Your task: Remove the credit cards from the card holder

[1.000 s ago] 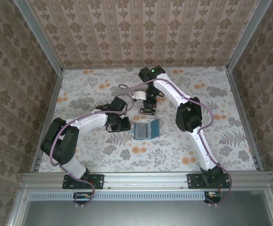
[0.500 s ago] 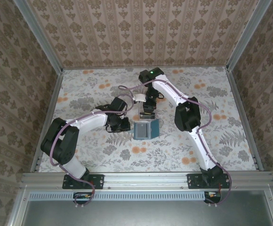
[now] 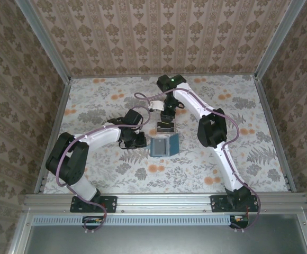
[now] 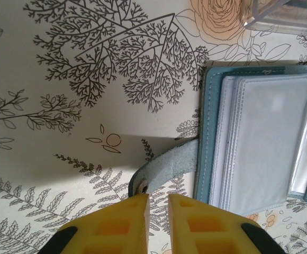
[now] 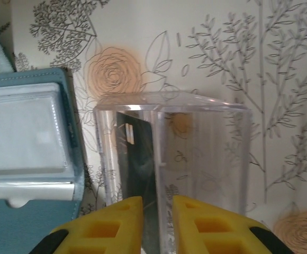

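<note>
Card holder, the small teal-blue folding wallet (image 4: 259, 137), lay open and flat. At its 9 o'clock the left gripper (image 4: 157, 198) sat with yellow fingers (image 4: 122, 217) nearly together at the suede snap strap (image 4: 166, 166), anchoring it, I judged, though pinched or merely pinned I couldn't tell. The right gripper (image 5: 157, 201), jaws slightly parted, hung over the clear plastic box (image 5: 196, 153) at the wallet's 12 o'clock, a dark credit card (image 5: 135, 159) standing inside, grip unclear. Bare floral tabletop (image 3: 259, 153) ran at 3 and 6 o'clock.

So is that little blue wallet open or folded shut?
Open. The card holder lies unfolded, its clear inner sleeves facing up, and its closing strap sticks out unfastened to one side.
</note>
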Robot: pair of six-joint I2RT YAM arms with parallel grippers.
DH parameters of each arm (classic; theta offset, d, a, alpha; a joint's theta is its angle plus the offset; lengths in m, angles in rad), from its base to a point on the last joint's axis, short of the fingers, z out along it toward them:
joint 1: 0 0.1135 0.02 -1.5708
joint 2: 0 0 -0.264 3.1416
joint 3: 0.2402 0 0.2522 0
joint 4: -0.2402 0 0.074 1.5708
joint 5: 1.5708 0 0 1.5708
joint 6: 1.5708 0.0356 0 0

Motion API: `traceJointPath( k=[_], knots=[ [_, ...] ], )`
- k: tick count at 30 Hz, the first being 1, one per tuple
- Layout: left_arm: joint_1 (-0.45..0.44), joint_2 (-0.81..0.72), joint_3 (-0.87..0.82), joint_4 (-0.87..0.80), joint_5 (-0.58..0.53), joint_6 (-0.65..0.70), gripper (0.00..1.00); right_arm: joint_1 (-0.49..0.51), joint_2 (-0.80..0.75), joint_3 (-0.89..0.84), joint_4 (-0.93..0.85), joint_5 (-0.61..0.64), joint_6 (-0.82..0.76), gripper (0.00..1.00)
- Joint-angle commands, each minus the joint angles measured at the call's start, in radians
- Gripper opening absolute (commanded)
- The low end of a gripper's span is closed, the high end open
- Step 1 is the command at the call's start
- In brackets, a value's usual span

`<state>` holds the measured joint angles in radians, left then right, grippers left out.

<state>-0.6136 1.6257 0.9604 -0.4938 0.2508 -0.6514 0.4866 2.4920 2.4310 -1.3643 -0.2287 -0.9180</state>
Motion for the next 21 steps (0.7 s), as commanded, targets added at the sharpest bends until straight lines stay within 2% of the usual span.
traceJointPath(
  k=[1,4,12,15,21],
  knots=[
    [0.002,-0.034,0.014,-0.038,-0.013,-0.005,0.19,-0.005,-0.070,-0.010,0.022,0.030,0.009,0.25],
    [0.000,-0.035,0.016,-0.038,-0.012,-0.006,0.19,-0.005,-0.076,-0.012,0.015,0.028,0.012,0.29],
    [-0.010,-0.028,0.049,-0.048,0.007,0.001,0.18,-0.005,-0.168,-0.093,0.093,-0.001,0.114,0.30],
    [-0.020,-0.026,0.068,-0.051,0.023,0.003,0.18,-0.005,-0.252,-0.207,0.204,-0.018,0.241,0.29],
    [-0.042,-0.017,0.096,-0.051,0.053,0.004,0.17,-0.002,-0.461,-0.502,0.464,-0.026,0.611,0.28]
  ],
)
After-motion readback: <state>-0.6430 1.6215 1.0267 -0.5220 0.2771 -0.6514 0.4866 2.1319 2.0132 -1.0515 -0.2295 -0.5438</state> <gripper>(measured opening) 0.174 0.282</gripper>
